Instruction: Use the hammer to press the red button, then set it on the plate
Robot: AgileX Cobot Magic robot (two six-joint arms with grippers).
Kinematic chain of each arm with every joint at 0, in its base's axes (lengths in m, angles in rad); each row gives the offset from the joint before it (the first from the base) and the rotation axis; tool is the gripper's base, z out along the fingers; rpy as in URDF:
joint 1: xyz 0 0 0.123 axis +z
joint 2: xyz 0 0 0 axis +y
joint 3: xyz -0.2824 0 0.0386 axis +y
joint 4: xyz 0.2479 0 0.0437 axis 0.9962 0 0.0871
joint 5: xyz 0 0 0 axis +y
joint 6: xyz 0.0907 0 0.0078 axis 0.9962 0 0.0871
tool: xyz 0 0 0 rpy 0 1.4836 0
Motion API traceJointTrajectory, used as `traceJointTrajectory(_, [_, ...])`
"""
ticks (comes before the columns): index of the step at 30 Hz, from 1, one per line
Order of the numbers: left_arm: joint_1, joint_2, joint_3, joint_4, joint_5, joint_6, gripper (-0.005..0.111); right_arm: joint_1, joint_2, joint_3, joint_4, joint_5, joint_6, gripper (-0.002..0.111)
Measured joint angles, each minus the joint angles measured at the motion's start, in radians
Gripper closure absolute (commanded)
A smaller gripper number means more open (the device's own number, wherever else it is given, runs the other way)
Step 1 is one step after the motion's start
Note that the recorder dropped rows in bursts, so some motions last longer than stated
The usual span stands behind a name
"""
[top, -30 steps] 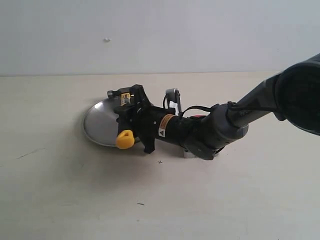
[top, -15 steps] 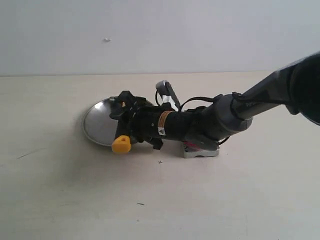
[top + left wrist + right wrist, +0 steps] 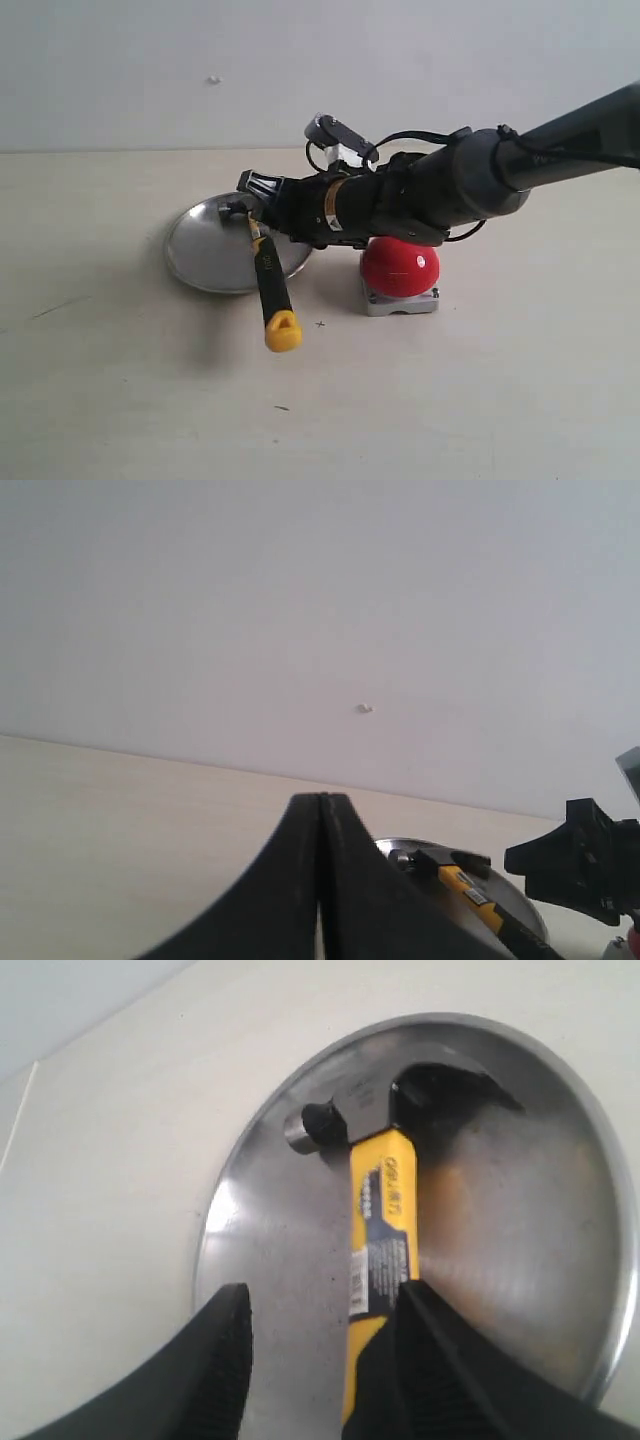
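The hammer (image 3: 270, 282) lies with its dark head on the silver plate (image 3: 205, 250). Its black handle and yellow end stick out over the rim onto the table. My right gripper (image 3: 248, 198) hovers open just above the hammer's neck. In the right wrist view the hammer (image 3: 385, 1180) rests on the plate (image 3: 270, 1230), its yellow neck beside one finger of the right gripper (image 3: 322, 1295). The red button (image 3: 400, 265) sits on its grey base right of the plate, under the right arm. My left gripper (image 3: 320, 802) is shut and empty, away from the plate (image 3: 420, 844).
The pale tabletop stretches around the plate and the button, with a plain white wall behind. The right arm reaches in from the right, low over the button. A small dark mark (image 3: 320, 323) sits on the table near the hammer's yellow end.
The right gripper has let go of the hammer, which now lies on the plate with its handle pointing forward. The arm has lifted, uncovering the red button.
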Motion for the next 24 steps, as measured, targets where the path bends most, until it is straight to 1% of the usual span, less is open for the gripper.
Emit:
traceJointTrajectory(4, [0.000, 0.000, 0.000, 0.000, 0.000, 0.000, 0.107, 0.000, 0.009, -0.021, -0.010, 0.007, -0.019, 0.063])
traceJointTrajectory(8, [0.000, 0.000, 0.000, 0.000, 0.000, 0.000, 0.107, -0.002, -0.009, -0.046, -0.022, 0.037, -0.095, 0.064])
traceJointTrajectory(9, [0.000, 0.000, 0.000, 0.000, 0.000, 0.000, 0.107, -0.002, -0.027, -0.047, -0.031, 0.057, -0.120, 0.064])
traceJointTrajectory(10, [0.000, 0.000, 0.000, 0.000, 0.000, 0.000, 0.107, -0.002, -0.074, -0.052, -0.037, 0.114, -0.168, 0.066])
traceJointTrajectory(12, [0.000, 0.000, 0.000, 0.000, 0.000, 0.000, 0.107, -0.002, -0.138, -0.053, -0.042, 0.211, -0.222, 0.072])
traceJointTrajectory(14, [0.000, 0.000, 0.000, 0.000, 0.000, 0.000, 0.107, -0.002, -0.199, -0.053, -0.046, 0.304, -0.282, 0.082])
traceJointTrajectory(15, [0.000, 0.000, 0.000, 0.000, 0.000, 0.000, 0.107, -0.002, -0.233, -0.045, -0.048, 0.359, -0.318, 0.090])
traceJointTrajectory(16, [0.000, 0.000, 0.000, 0.000, 0.000, 0.000, 0.107, -0.004, -0.268, -0.034, -0.048, 0.395, -0.355, 0.104])
traceJointTrajectory(17, [0.000, 0.000, 0.000, 0.000, 0.000, 0.000, 0.107, -0.004, -0.322, -0.003, -0.048, 0.458, -0.411, 0.108])
traceJointTrajectory(19, [0.000, 0.000, 0.000, 0.000, 0.000, 0.000, 0.107, -0.006, -0.436, 0.086, -0.046, 0.526, -0.504, 0.108])
traceJointTrajectory(20, [0.000, 0.000, 0.000, 0.000, 0.000, 0.000, 0.107, -0.006, -0.467, 0.113, -0.046, 0.529, -0.519, 0.108])
traceJointTrajectory(22, [0.000, 0.000, 0.000, 0.000, 0.000, 0.000, 0.107, -0.006, -0.548, 0.186, -0.044, 0.523, -0.545, 0.108])
traceJointTrajectory(24, [0.000, 0.000, 0.000, 0.000, 0.000, 0.000, 0.107, -0.006, -0.636, 0.260, -0.039, 0.478, -0.554, 0.108])
